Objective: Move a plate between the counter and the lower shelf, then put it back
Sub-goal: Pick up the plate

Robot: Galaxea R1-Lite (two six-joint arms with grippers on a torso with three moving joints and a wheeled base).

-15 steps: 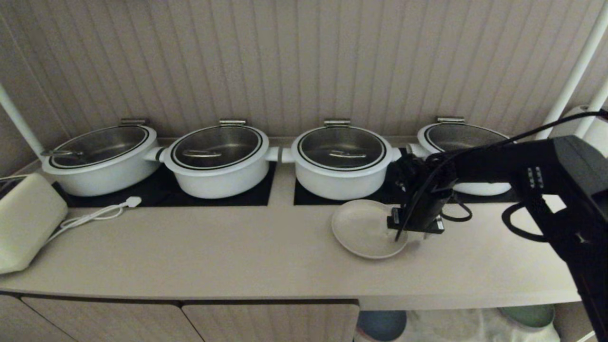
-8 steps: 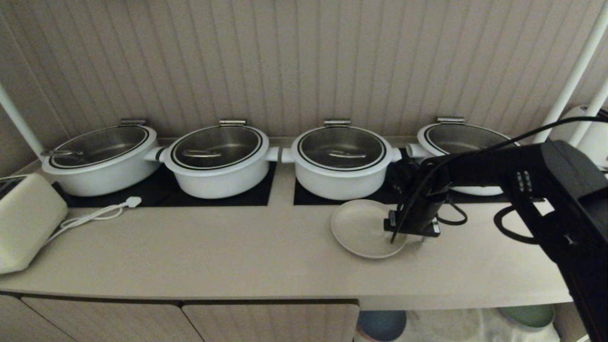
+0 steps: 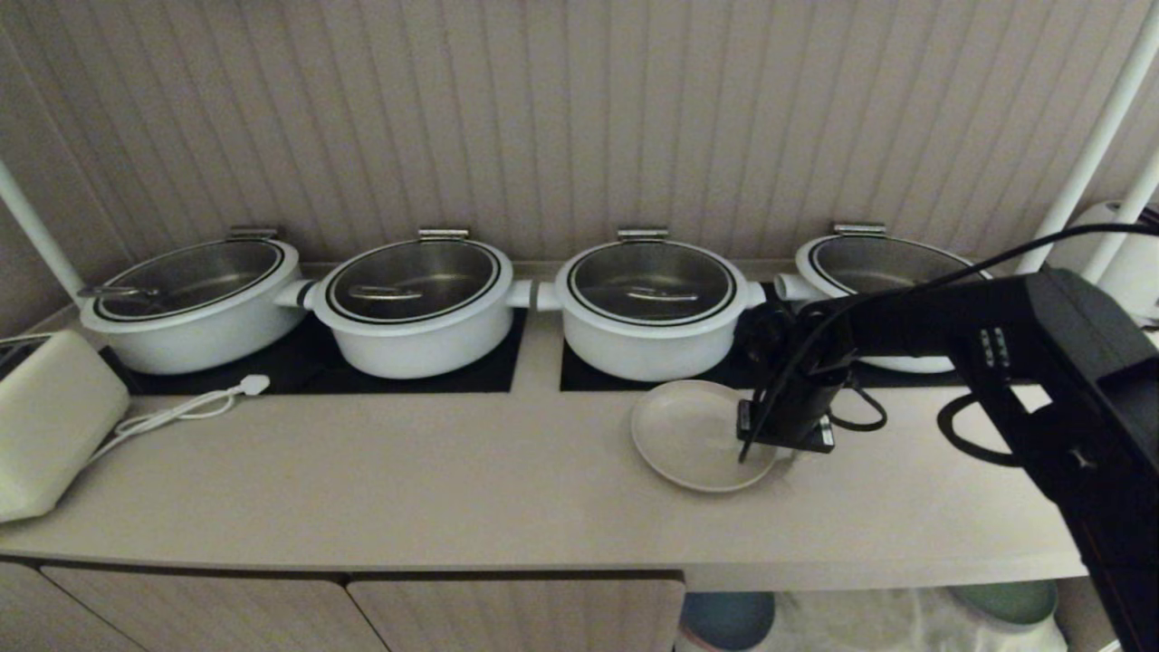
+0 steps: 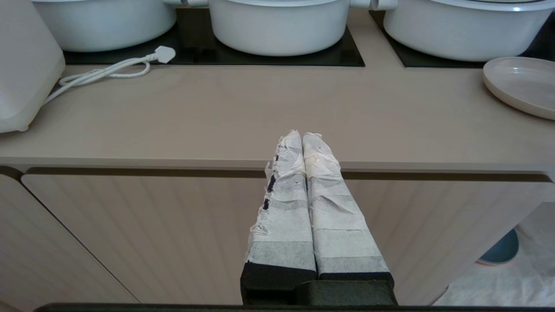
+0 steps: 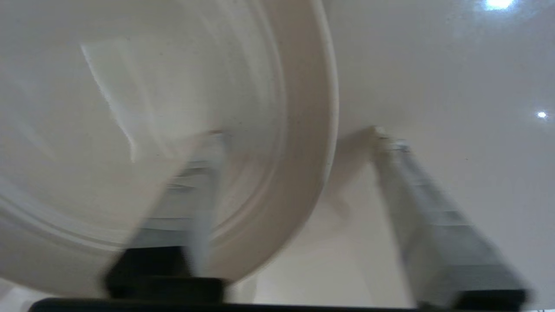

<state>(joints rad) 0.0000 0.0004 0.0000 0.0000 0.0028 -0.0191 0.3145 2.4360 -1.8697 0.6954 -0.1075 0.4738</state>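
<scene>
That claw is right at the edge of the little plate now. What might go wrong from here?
The right gripper straddles the plate's rim, one finger over the dish, one outside on the counter, jaws apart. Closing on so thin a rim, it may slip, or tip the plate. A nudge could also slide it toward the pot just behind. The left gripper waits shut out in front of the counter's front edge, so it could not help.
</scene>
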